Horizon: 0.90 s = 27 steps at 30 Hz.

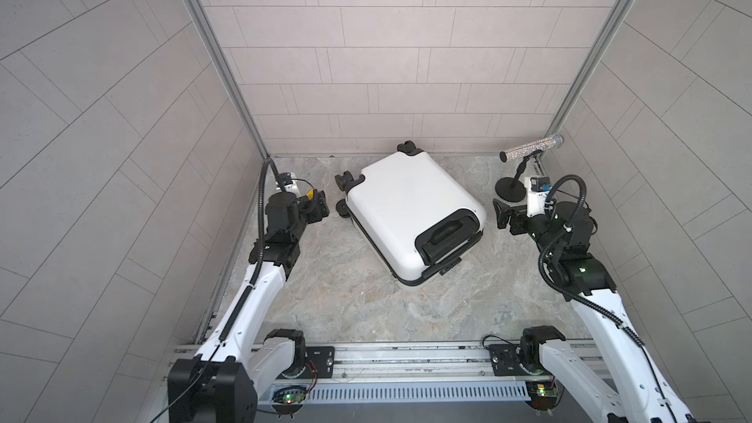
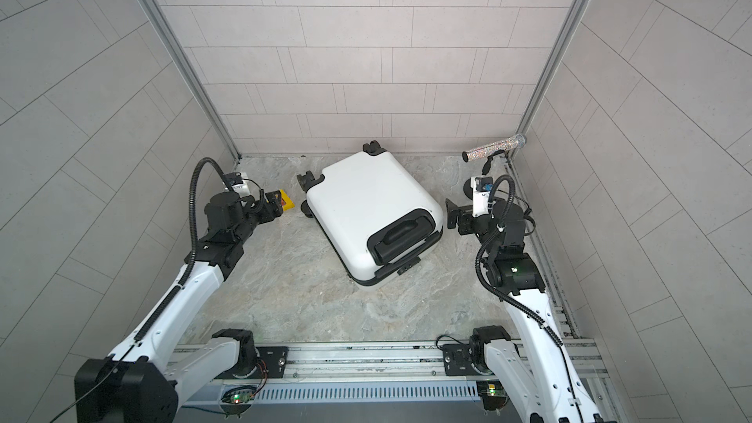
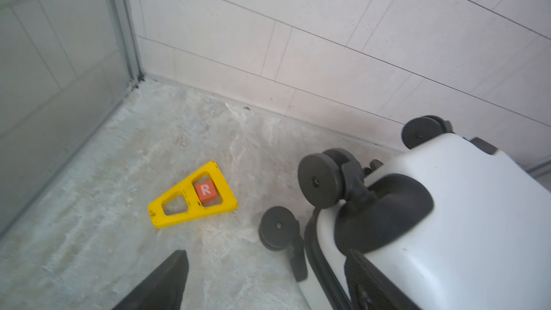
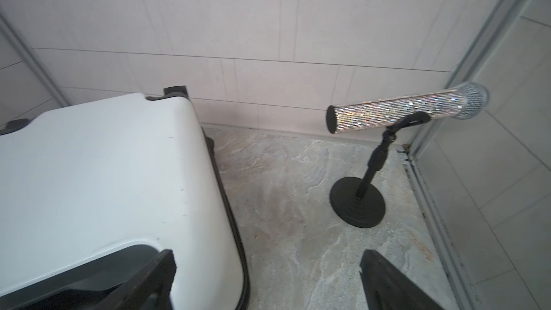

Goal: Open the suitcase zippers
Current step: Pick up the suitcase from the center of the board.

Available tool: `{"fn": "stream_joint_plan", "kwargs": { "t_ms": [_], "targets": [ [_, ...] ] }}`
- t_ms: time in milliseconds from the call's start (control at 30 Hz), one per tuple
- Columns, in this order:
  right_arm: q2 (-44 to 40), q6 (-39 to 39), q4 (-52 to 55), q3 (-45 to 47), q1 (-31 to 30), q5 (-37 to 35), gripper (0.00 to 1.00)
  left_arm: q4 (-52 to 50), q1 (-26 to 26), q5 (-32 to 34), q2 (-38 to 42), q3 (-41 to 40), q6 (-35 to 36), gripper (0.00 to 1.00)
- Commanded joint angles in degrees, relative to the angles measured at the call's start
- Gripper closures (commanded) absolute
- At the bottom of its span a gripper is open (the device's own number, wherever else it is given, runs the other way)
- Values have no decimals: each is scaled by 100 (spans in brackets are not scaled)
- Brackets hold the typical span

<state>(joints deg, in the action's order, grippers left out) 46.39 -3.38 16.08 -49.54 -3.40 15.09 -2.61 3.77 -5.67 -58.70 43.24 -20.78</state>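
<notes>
Stone-patterned worktop: suitcase (image 1: 407,201) lies flat between both hands, zippers (image 4: 229,213) apparently closed. Both gape empty: left hand (image 2: 273,204), right hand (image 1: 503,215). Risk: unbraced, it could slide under a tug into the microphone stand (image 4: 357,204).

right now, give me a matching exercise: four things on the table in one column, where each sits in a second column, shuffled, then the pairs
Things
1. suitcase
2. microphone
3. yellow frame
4. orange block

Places
A. inside an opening of the yellow frame
B. flat on the table, near the suitcase's wheels
C. on a black stand in a far corner
D. lying flat mid-table, handle facing up

Pairs: 1-D, 2-C, 3-B, 4-A
</notes>
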Motion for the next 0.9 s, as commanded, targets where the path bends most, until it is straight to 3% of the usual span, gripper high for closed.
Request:
{"fn": "stream_joint_plan", "kwargs": {
  "t_ms": [0, 133, 367, 600, 767, 867],
  "targets": [
    [391, 242, 1804, -794, -390, 641, 0, -995, 26, -848, 121, 199, -786, 14],
    [904, 313, 2279, -1421, -1192, 281, 0, -1075, 27, -1431, 24, 194, -1526, 16],
    [1070, -273, 1561, -1098, -1649, 685, 0, -915, 70, -2141, -469, 416, -2043, 16],
    [1133, 776, 2244, -1510, -1939, 418, 0, -6, 215, -2551, -999, 446, -2616, 17],
    [1225, 2187, 3196, -1834, -2525, 135, 1, 235, 308, -2905, -1504, 603, -2774, 19],
    [1319, 3050, 3660, -2007, -2972, -21, 7, 234, 326, -2873, -1656, 672, -2733, 20]
  ]
}}
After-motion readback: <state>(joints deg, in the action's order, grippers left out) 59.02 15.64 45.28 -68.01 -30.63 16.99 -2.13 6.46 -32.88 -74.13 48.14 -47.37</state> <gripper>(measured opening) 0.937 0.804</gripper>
